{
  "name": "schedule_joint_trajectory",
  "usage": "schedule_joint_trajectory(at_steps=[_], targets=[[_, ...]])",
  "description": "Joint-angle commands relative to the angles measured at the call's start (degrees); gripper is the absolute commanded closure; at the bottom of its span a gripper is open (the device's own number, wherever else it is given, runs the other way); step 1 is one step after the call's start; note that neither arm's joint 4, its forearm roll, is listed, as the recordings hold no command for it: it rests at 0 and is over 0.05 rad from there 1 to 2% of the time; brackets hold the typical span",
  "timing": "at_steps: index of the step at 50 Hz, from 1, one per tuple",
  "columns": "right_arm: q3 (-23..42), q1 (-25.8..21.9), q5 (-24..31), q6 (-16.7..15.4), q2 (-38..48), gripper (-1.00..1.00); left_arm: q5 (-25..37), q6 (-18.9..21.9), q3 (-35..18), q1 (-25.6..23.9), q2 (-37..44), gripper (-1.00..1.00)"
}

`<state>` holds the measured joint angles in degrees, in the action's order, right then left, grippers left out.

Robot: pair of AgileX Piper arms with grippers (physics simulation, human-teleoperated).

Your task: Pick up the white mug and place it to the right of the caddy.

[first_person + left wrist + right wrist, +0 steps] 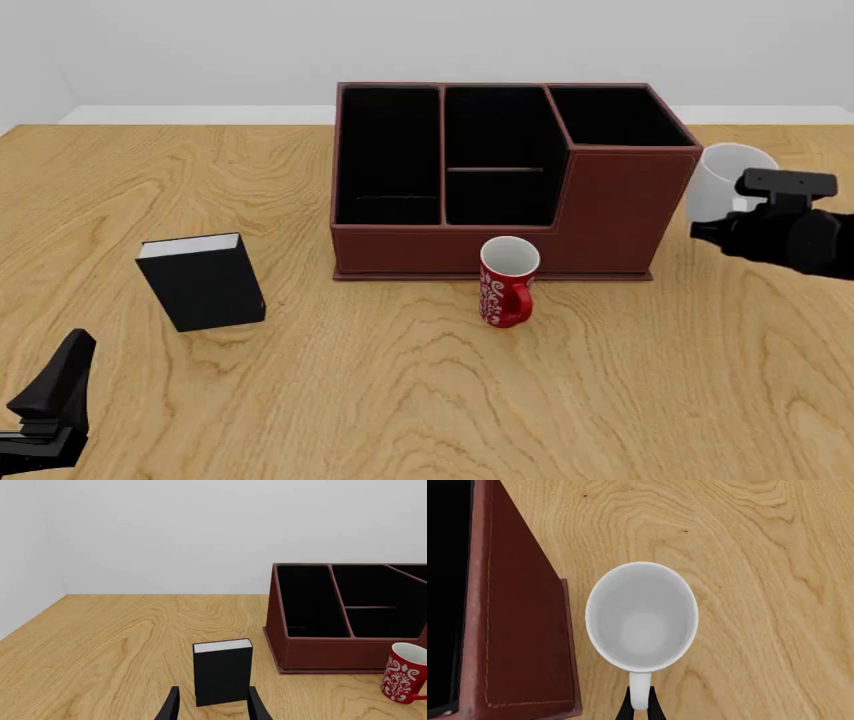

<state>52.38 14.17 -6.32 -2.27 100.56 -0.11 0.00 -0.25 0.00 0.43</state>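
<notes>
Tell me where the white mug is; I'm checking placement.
In the front view the white mug sits at the right, just beside the caddy, its handle between the right gripper fingers.

Upright white mug stands just right of the reddish-brown caddy.

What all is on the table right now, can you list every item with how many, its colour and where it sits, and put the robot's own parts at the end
white mug: one, glossy white, upright beside the caddy's right wall, handle gripped by the right gripper.
caddy: one, reddish-brown with black-lined compartments, centre-back of the table.
red mug: one, red with white pattern, upright just in front of the caddy.
black book: one, black with white page edge, standing on the left side of the table.
table: one, light wood grain.
left gripper: one, black, open, low at the near left, pointed toward the book.
right gripper: one, black, shut on the white mug's handle.
</notes>
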Motion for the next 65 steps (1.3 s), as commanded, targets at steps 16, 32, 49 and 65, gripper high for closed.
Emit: schedule_joint_trajectory(at_steps=[16,32,49,65], targets=[[-1.1,-0.3,-1.7,1.1,0.9,1.00,0.0,0.0,0.0,0.0,0.0,-1.00],[-1.5,-1.5,-1.7,1.3,0.1,1.00,0.0,0.0,0.0,0.0,0.0,-1.00],[-2.9,-1.9,-3.4,2.0,0.8,1.00,0.0,0.0,0.0,0.0,0.0,-1.00],[-3.2,-1.9,-4.4,2.1,2.1,1.00,0.0,0.0,0.0,0.0,0.0,-1.00]])
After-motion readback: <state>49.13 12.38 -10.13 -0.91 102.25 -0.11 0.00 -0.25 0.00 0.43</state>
